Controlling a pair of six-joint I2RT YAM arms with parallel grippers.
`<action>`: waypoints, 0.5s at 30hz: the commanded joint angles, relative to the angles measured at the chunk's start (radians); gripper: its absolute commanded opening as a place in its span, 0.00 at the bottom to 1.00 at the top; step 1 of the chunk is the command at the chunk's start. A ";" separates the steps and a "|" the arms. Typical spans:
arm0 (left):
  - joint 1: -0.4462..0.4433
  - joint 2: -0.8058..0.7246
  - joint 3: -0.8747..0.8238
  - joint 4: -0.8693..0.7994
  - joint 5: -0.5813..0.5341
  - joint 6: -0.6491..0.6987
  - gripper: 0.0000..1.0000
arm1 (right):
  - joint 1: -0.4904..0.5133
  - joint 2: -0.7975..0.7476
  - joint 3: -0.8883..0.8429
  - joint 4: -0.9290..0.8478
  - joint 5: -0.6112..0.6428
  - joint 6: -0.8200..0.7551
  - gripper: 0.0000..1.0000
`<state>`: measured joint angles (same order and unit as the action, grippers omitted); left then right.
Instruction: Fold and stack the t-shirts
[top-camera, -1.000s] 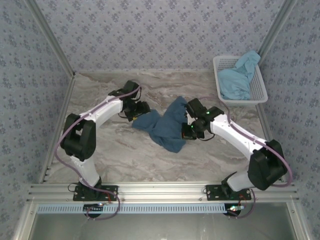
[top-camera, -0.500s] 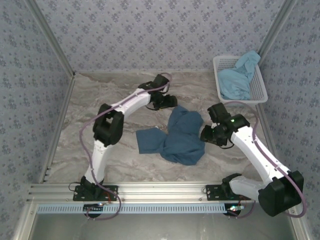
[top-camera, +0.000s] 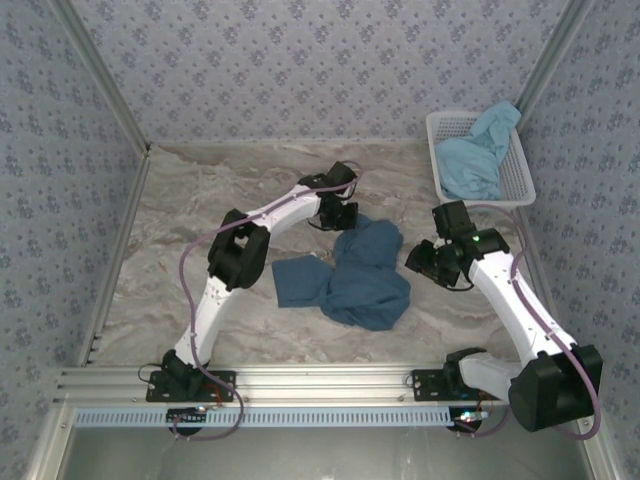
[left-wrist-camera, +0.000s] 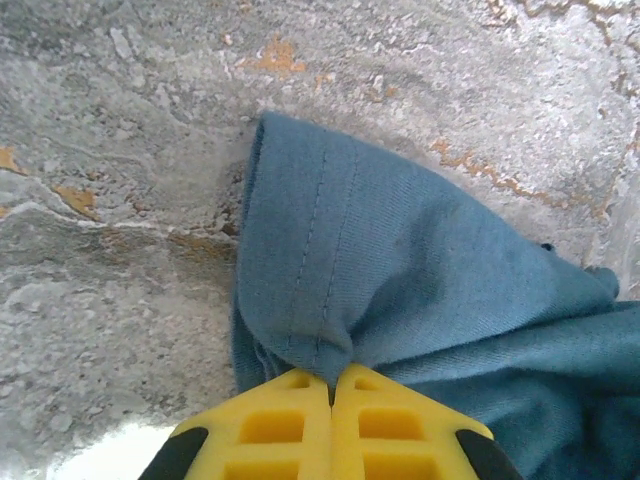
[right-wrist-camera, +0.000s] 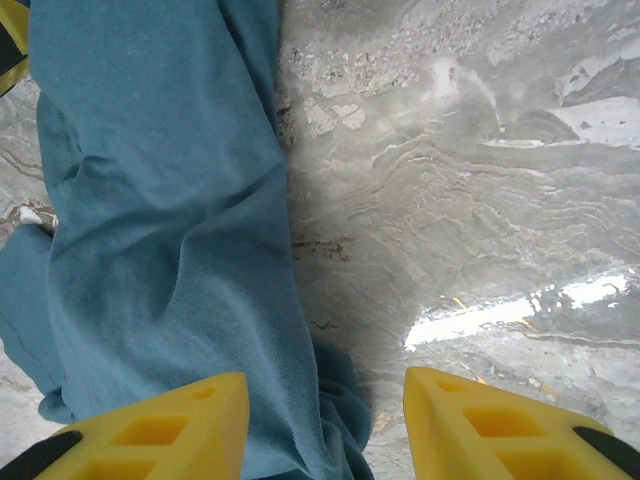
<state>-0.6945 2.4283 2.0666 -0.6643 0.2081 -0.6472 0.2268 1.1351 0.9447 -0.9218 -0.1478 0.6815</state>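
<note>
Where the darker t-shirt (top-camera: 352, 272) lies: bunched in a heap at the middle of the counter (top-camera: 200, 205), with one flap reaching toward the left side and only that flap flat.
Lighter t-shirt (top-camera: 472, 160): piled in the white mesh basket (top-camera: 522, 188) at the counter's far right corner, one end draped over the basket's far rim.
Left claw (top-camera: 338, 216): pressed together on a hemmed fold at the heap's far edge. In the left wrist view the cloth gathers into the claw's closed tips (left-wrist-camera: 330, 385).
Right claw (top-camera: 420, 258): part open at the heap's right edge. In the right wrist view (right-wrist-camera: 325, 420) one finger (right-wrist-camera: 150, 430) is over cloth and the other is over bare counter, and it grips nothing.
Step in hand: probably opening the darker shirt out flat. No fold is made and nothing is stacked.
Next move: the right claw likely has to close on a hem or corner opposite the left's hold, so the two can draw the cloth taut. Picking a true edge out of the wrinkles looks hard.
Counter surface: grey marble pattern with patches of glare.
Room: walls (top-camera: 300, 60) papered in a small floral print, and a metal rail (top-camera: 320, 385) along the near edge.
</note>
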 joint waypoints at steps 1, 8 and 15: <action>0.002 -0.115 0.003 0.000 -0.073 -0.040 0.00 | -0.014 -0.002 -0.021 0.009 -0.031 0.001 0.47; 0.071 -0.378 -0.014 -0.006 -0.072 -0.015 0.00 | -0.035 -0.005 -0.041 0.079 -0.057 0.003 0.47; 0.095 -0.496 0.115 -0.057 0.041 0.054 0.00 | -0.005 0.014 0.008 0.163 -0.045 0.006 0.46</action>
<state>-0.5869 1.9625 2.1216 -0.6819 0.1913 -0.6376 0.2062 1.1427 0.9104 -0.8036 -0.1841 0.6815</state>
